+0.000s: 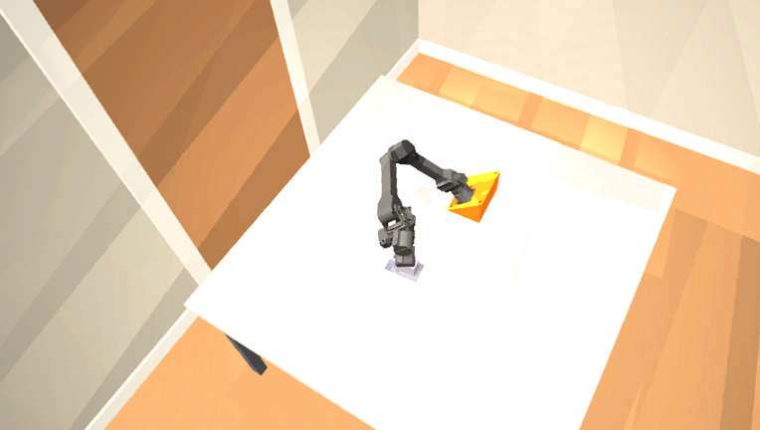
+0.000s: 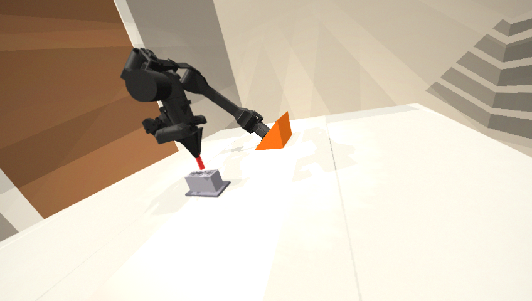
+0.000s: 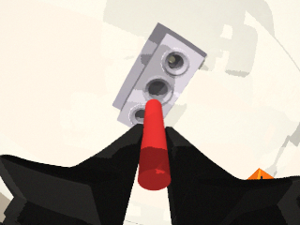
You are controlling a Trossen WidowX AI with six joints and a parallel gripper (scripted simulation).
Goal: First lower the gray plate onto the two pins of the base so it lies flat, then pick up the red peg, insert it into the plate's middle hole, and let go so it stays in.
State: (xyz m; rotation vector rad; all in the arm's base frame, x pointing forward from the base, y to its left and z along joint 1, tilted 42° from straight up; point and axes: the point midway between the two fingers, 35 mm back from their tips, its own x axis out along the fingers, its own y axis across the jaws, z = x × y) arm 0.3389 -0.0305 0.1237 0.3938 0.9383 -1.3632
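Observation:
The gray plate [image 2: 203, 183] [image 3: 154, 71] sits flat on the base [image 2: 226, 184] [image 3: 132, 79] [image 1: 415, 276] as a block with three holes on top. Something pale shows inside its far hole in the wrist view. My gripper [image 2: 198, 155] [image 3: 153, 131] is shut on the red peg [image 2: 201, 163] [image 3: 154, 152]. The peg points down, slightly tilted in the exterior view, with its lower end just above the plate's top near the middle hole. In the wrist view that end overlaps the near rim of the middle hole. The exact gap is unclear. In the top view the arm hides the peg.
An orange wedge [image 1: 482, 204] [image 2: 279, 135] stands at the arm's mount, behind the plate and base in the exterior view. A corner of it shows at the lower right of the wrist view. The white table [image 1: 482, 349] carries everything, with shadows around the base.

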